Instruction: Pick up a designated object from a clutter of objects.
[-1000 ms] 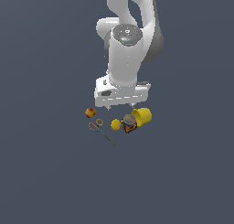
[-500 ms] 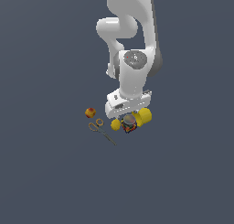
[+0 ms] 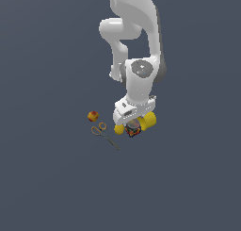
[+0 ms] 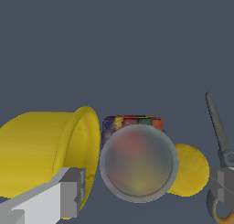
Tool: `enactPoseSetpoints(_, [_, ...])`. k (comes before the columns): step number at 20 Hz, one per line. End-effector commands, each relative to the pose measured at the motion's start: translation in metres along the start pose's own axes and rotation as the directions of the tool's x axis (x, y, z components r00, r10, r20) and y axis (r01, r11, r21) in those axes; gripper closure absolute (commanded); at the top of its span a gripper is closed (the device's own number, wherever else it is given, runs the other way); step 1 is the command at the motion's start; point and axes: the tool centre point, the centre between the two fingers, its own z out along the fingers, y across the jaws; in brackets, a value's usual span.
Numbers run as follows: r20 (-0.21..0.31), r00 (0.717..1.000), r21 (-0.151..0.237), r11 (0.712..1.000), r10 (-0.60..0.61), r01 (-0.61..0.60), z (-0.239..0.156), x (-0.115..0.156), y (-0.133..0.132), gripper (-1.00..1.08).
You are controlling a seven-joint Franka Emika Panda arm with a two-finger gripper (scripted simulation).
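Note:
The many-coloured jar (image 4: 138, 160) with its greyish round top stands between the yellow cup (image 4: 45, 154), which lies on its side, and the yellow lemon (image 4: 189, 169). My gripper (image 4: 145, 191) is open, its grey fingers (image 4: 73, 191) on either side of the jar and apart from it. In the exterior view the gripper (image 3: 133, 125) sits low over the jar (image 3: 133, 129), hiding only a little of it, with the cup (image 3: 149, 120) and lemon (image 3: 118, 129) beside it.
The thin scissors (image 3: 104, 134) lie on the exterior view's left of the jar and show in the wrist view (image 4: 219, 136) beside the lemon. A red-yellow ball (image 3: 92, 116) sits further on the exterior view's left. The floor is plain dark grey.
The arm has come down over the jar, bringing the open gripper from well above the clutter to just around the jar. The objects have not moved.

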Motion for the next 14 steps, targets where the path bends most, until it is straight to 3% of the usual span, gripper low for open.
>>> enactPoseSetpoints(1, [-0.003, 1.0, 0.0, 1.0, -0.009, 0.009, 0.003, 0.0, -0.002, -0.92])
enactPoseSetpoints(14, [-0.003, 1.0, 0.0, 1.0, -0.009, 0.009, 0.035, -0.001, -0.002, -0.92])
